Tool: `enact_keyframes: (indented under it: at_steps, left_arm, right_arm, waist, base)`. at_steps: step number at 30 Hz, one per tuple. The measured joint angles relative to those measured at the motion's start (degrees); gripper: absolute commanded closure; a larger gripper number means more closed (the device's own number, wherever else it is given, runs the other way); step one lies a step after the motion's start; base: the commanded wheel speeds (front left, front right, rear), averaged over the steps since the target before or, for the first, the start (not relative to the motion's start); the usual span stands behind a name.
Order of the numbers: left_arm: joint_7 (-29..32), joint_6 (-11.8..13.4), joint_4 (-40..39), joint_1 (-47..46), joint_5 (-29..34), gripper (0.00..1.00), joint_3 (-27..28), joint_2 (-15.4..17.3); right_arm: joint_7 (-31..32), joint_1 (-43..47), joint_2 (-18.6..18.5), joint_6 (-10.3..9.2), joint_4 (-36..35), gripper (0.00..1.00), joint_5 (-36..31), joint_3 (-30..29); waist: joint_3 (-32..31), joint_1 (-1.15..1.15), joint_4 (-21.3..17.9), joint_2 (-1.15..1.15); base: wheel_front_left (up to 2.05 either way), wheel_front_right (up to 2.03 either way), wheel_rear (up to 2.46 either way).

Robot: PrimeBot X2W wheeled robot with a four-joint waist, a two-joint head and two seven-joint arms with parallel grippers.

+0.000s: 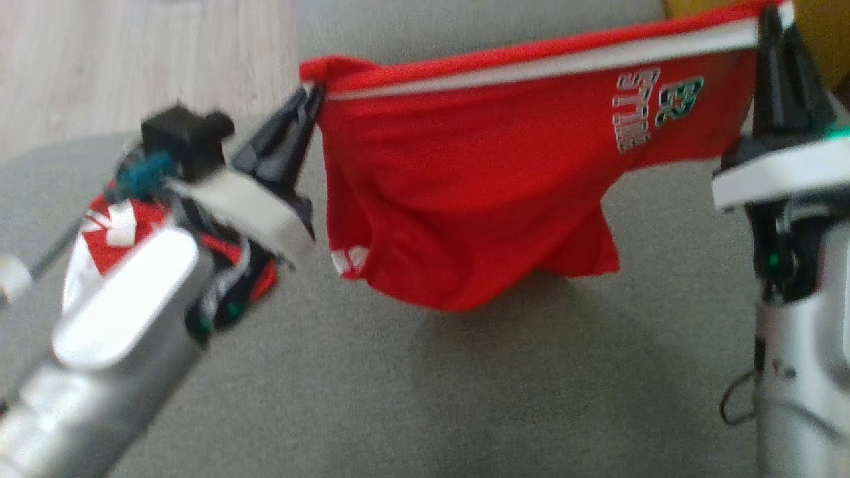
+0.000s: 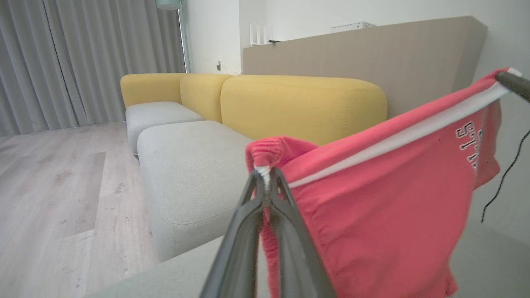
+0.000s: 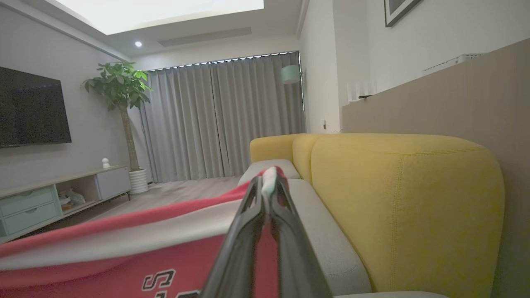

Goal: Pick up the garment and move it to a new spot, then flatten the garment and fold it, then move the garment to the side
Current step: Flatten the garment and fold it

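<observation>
1. Head view: the red garment [image 1: 465,199] hangs in the air. Its white-striped waistband is stretched between the two grippers, and its loose lower part sags toward the grey sofa seat [image 1: 465,398].
2. The left gripper [image 1: 311,99] has its fingers pressed together, pinching the waistband's left end, where the fabric bunches.
3. The right gripper [image 1: 770,30], at the far right, is clamped the same way on the waistband's other end, near the white and green lettering [image 1: 647,109].
4. Under the left forearm, a red and white cloth [image 1: 113,229] lies on the seat; blur hides what it is.
5. Left wrist view: the yellow backrest [image 2: 302,107] stands beyond the garment, with pale wooden floor [image 2: 62,186] and grey curtains [image 2: 83,62] to the left.
6. Right wrist view: a television [image 3: 29,107], a potted plant [image 3: 120,87] and a low cabinet [image 3: 49,198] stand far across the room.
</observation>
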Motion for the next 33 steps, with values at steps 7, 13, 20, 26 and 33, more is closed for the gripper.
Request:
enact_keyframes:
  at_steps: [7, 13, 20, 26, 33]
  left_arm:
    - [0.7, -5.7, 14.9, -18.4, 1.1, 1.0, 1.6, -4.4]
    - [-5.2, -9.1, 29.8, -32.5, 4.7, 1.0, 2.7, -9.3]
    - [-14.4, -12.5, 40.2, -41.3, 5.5, 1.0, 4.6, -14.0]
    - [-16.3, -14.9, 44.9, -37.7, 3.1, 1.0, 3.4, -16.9]
    - [-16.0, -15.4, 43.8, -23.6, 1.7, 1.0, -6.3, -16.2]
  right_arm:
    - [-1.7, -19.1, -0.6, 0.0, 15.4, 1.0, -1.2, -1.5]
    - [-10.5, -37.7, -3.1, 0.01, 32.5, 1.0, -1.7, -1.6]
    - [-19.2, -48.6, -3.7, 0.01, 46.3, 1.0, -5.1, -2.6]
    - [-20.2, -45.8, -5.6, 0.01, 55.6, 1.0, -5.3, 1.5]
    - [-14.3, -36.1, -8.9, 0.01, 64.0, 1.0, -0.4, 11.8]
  waist:
    - [8.1, 0.02, -0.1, 0.0]
    - [15.3, 0.03, -0.2, 0.0]
    - [20.3, 0.02, -0.6, 0.0]
    - [21.0, 0.03, -0.4, -0.01]
    - [18.2, 0.0, -0.6, 0.0]
  base:
    - [0.0, 0.0, 0.0]
    - [0.0, 0.0, 0.0]
    - [0.0, 0.0, 0.0]
    - [0.0, 0.0, 0.0]
    - [0.0, 0.0, 0.0]
